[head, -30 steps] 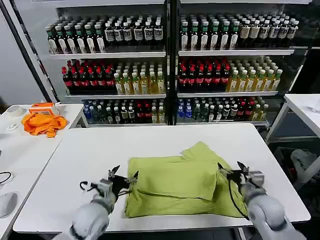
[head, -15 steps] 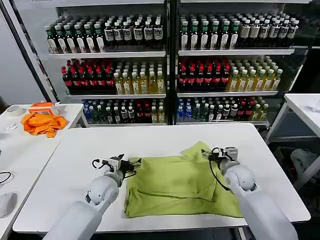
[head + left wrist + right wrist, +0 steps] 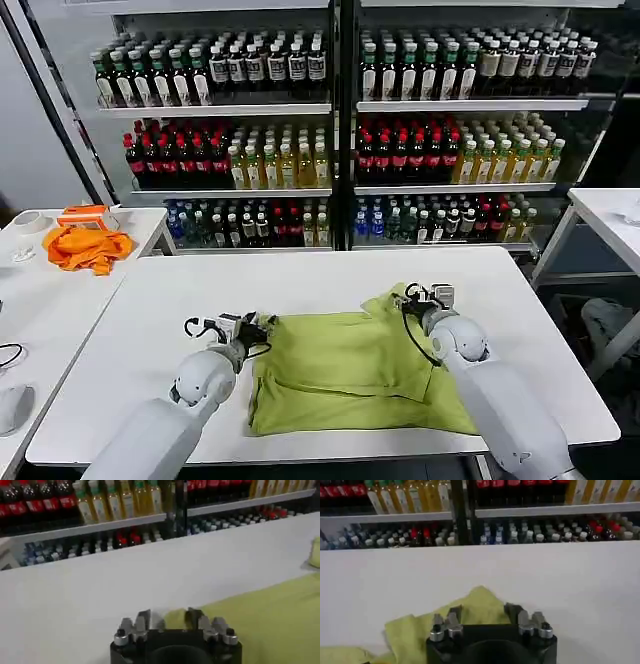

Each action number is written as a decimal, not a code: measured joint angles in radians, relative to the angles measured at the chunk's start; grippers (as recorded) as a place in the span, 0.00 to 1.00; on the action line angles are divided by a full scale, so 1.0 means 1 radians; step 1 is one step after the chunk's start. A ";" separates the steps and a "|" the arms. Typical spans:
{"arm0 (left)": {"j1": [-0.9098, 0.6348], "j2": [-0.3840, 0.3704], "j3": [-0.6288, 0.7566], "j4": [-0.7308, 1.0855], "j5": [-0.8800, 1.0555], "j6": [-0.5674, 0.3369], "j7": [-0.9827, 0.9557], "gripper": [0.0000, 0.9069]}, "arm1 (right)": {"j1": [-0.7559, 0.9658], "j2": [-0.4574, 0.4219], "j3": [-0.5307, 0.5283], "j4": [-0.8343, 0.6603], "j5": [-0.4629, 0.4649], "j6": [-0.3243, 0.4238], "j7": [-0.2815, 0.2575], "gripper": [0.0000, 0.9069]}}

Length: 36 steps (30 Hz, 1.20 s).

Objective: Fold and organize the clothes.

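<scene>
The lime T-shirt [image 3: 355,365] lies partly folded on the white tabletop [image 3: 180,300], toward the robot's right of its middle, with 1 layer doubled over the lower part and a rumpled sleeve sticking out at the far right corner. The left claw [image 3: 258,328] sits low at the shirt's far left corner, fingers [image 3: 144,618] spread, the fabric edge apparently between them, though contact is hard to judge. The right claw [image 3: 420,296] sits over the rumpled sleeve, fingers [image 3: 454,616] spread on either side of the raised cloth. An orange cloth [image 3: 88,246] lies on a side table [image 3: 40,300], well apart.
</scene>
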 measured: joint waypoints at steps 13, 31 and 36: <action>0.024 0.005 -0.027 -0.024 -0.042 -0.012 0.015 0.03 | -0.022 -0.016 0.017 0.031 0.006 0.032 -0.010 0.00; 0.113 0.064 -0.095 -0.193 -0.081 -0.043 0.033 0.03 | -0.159 -0.090 0.137 0.277 0.019 0.028 0.006 0.00; 0.158 0.084 -0.113 -0.252 -0.083 -0.037 0.040 0.03 | -0.255 -0.118 0.192 0.384 0.021 0.018 0.013 0.00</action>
